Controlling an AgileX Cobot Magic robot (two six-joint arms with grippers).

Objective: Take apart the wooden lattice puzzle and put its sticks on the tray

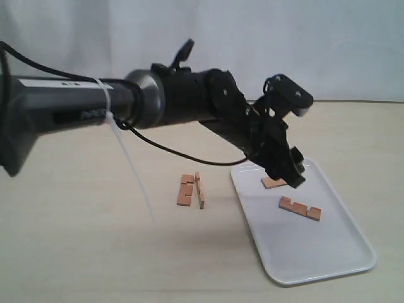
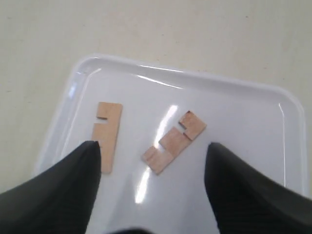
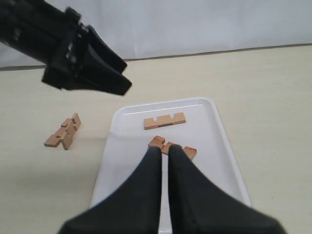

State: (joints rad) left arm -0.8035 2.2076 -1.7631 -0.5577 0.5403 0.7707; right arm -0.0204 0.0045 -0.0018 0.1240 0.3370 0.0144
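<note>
Two sticks lie flat on the white tray (image 1: pixel 315 246): one (image 1: pixel 300 207) near the middle, the other (image 1: pixel 271 183) half hidden behind my left gripper (image 1: pixel 289 172). That gripper hangs open and empty just above the tray (image 2: pixel 234 112), its dark fingers (image 2: pixel 73 185) either side of the two sticks (image 2: pixel 108 134) (image 2: pixel 174 141). What is left of the lattice puzzle (image 1: pixel 191 189), two sticks lying side by side, rests on the table left of the tray. My right gripper (image 3: pixel 165 148) is shut with nothing in it, short of the tray (image 3: pixel 214 146), and is out of the exterior view.
The left arm (image 1: pixel 126 104) stretches in from the left, above the puzzle remnant (image 3: pixel 63 132), and shows dark in the right wrist view (image 3: pixel 83 58). A cable and a white tie (image 1: pixel 129 158) hang under it. A pale wall stands behind the beige table (image 1: pixel 82 240).
</note>
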